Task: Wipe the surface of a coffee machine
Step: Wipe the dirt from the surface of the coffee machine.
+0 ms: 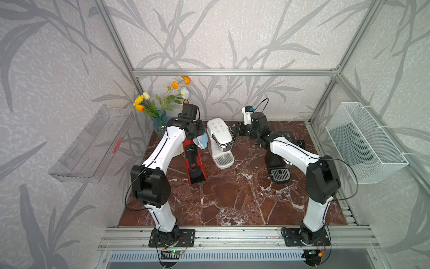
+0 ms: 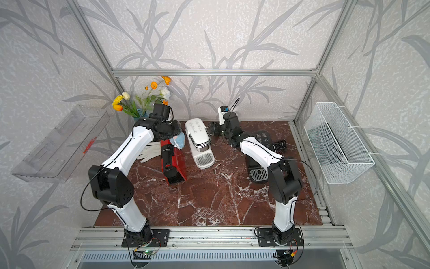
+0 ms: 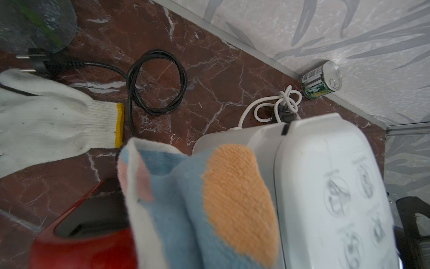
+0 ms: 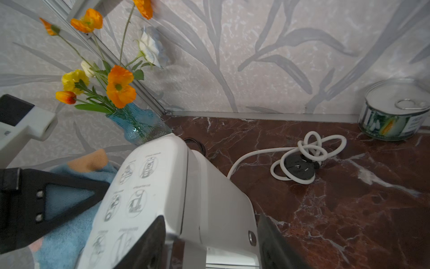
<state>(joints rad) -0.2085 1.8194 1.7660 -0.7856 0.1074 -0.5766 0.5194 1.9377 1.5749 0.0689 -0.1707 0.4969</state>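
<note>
The white coffee machine stands at the back middle of the marble table, between a red machine and a black machine. The blue-and-orange cloth hangs just beside its left side, pinched in the closed jaws of the left gripper. The right gripper sits at the machine's rear right, its jaws spread astride the upper edge. To wipe well, I judge the cloth should be laid flat on the printed lid and drawn across in overlapping strokes. The other arm should steady the body, since the machine looks light and could slide. The cloth should also stay clear of the white cord behind. I cannot tell whether the cloth already touches the casing, or whether the right pads press it. The cloth hides the left fingers in the left wrist view, and the right arm covers most of the black machine.
</note>
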